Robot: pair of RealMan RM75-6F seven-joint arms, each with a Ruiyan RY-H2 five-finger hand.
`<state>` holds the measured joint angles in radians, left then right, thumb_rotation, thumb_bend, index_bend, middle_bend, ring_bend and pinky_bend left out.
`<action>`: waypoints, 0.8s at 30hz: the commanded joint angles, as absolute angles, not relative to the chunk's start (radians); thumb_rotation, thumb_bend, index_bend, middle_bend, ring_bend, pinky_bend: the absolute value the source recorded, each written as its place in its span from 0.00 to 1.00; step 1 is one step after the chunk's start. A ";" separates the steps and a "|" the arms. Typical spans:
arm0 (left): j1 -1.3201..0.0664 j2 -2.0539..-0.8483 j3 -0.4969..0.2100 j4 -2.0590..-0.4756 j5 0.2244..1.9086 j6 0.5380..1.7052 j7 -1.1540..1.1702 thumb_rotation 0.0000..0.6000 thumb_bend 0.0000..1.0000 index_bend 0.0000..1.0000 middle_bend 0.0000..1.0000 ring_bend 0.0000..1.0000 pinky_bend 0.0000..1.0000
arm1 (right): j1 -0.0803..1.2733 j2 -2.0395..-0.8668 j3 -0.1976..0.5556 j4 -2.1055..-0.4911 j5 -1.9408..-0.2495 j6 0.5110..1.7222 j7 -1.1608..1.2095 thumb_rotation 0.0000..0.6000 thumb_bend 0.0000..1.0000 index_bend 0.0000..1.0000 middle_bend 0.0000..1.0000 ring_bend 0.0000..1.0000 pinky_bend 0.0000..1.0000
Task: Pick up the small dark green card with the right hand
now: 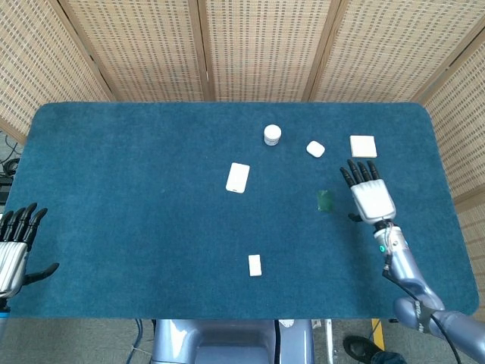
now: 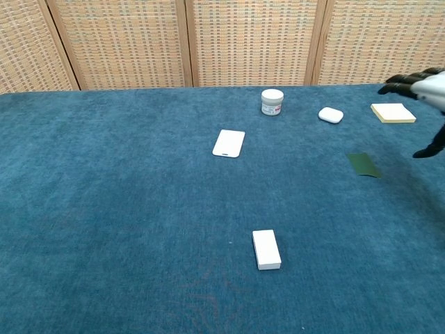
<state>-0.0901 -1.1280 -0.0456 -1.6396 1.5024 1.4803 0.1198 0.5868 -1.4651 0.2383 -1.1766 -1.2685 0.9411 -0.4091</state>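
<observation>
The small dark green card (image 1: pixel 324 200) lies flat on the blue cloth right of centre, also seen as the card (image 2: pixel 363 165) in the chest view. My right hand (image 1: pixel 370 195) hovers just right of it, palm down, fingers spread and holding nothing; the chest view catches only that hand's edge (image 2: pixel 424 87) at the right border. My left hand (image 1: pixel 15 246) stays open at the table's near left edge, out of the chest view.
A white jar (image 1: pixel 272 135), a white earbud case (image 1: pixel 315 149) and a pale square notepad (image 1: pixel 363 145) sit behind the card. A white card holder (image 1: pixel 238 177) lies near centre and a small white box (image 1: pixel 255 265) toward the front.
</observation>
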 commanded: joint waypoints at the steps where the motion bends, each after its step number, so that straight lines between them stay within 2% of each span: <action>1: -0.097 -1.132 -0.048 -1.635 1.500 1.472 0.119 1.00 0.00 0.00 0.00 0.00 0.00 | 0.630 -1.526 0.241 -1.101 -1.237 0.888 -0.433 1.00 0.10 0.01 0.00 0.00 0.00; 18: -0.106 -1.133 -0.054 -1.633 1.476 1.457 0.123 1.00 0.00 0.00 0.00 0.00 0.00 | 0.684 -1.675 0.191 -0.896 -1.231 0.843 -0.409 1.00 0.11 0.01 0.00 0.00 0.00; 24: -0.107 -1.132 -0.053 -1.637 1.471 1.455 0.126 1.00 0.00 0.00 0.00 0.00 0.00 | 0.708 -1.709 0.196 -0.842 -1.218 0.823 -0.408 1.00 0.18 0.01 0.00 0.00 0.00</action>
